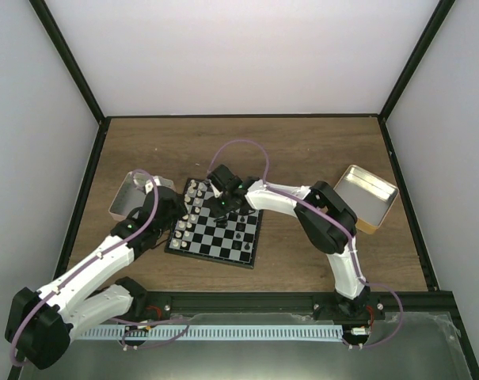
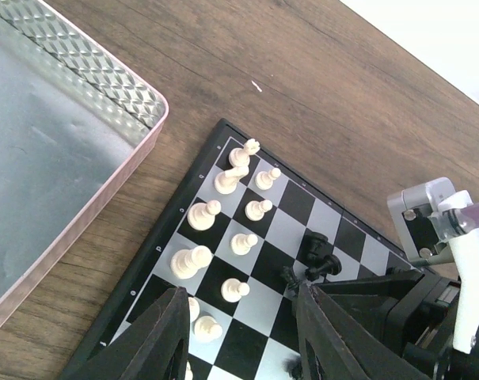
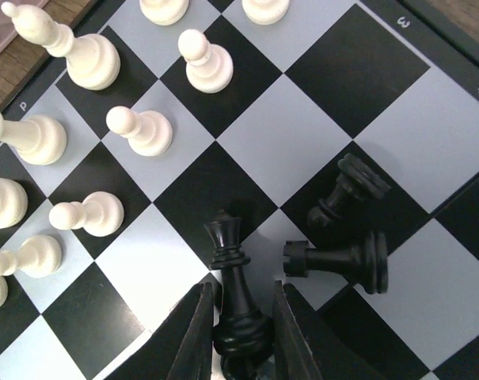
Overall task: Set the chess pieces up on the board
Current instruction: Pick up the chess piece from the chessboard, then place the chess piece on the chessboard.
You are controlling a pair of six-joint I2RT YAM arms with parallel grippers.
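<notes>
Your right tool [image 3: 241,305] is clenched on the base of a black piece [image 3: 233,261] over the board [image 1: 215,252]; you cannot tell whether the piece touches a square. In the right wrist view, two other black pieces [image 3: 342,261] lie toppled just at its 3 o'clock. In the top view the white pieces [image 1: 193,207] line the board's 9 o'clock edge in two rows. Your left tool [image 2: 241,299] hangs released above those rows, nothing between its fingers. The board sits mid-table [image 1: 302,150], with the pinkish tin [image 1: 128,198] near its 10 o'clock corner.
</notes>
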